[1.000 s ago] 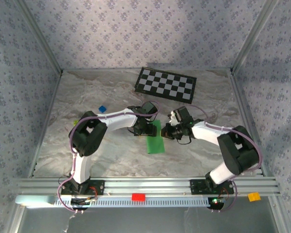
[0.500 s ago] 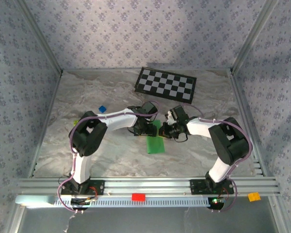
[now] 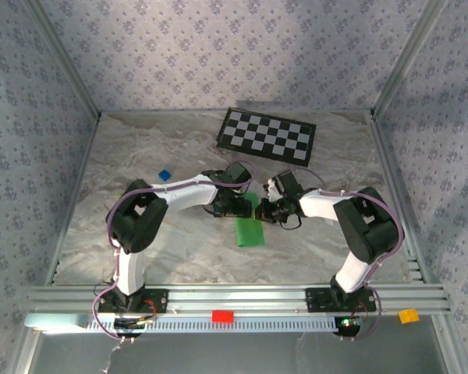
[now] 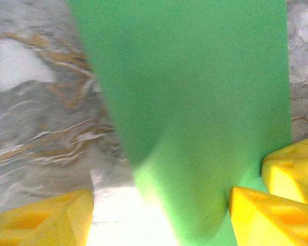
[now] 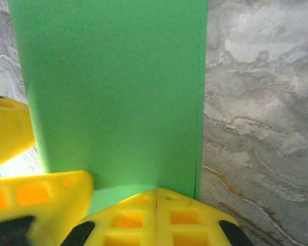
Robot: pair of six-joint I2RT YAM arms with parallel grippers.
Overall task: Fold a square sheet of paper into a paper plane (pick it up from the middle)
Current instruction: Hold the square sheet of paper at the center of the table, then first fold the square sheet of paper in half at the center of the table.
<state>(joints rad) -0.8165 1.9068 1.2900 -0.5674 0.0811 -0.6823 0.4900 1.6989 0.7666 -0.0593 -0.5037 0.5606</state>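
Paper, a folded green strip at 6 o'clock from the checkerboard, had the right gripper moved in at 3 o'clock, fingers pressed together on it, while the left gripper at 9 o'clock spread wider, probably handing over the hold.

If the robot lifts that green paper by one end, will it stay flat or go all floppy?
Probably floppy: the green paper looks very thin, and in the left wrist view it seems to bow softly near the camera. It likely weighs almost nothing, so a nudge could slide it across the smooth marbled table. Its folded layers may stiffen it slightly.
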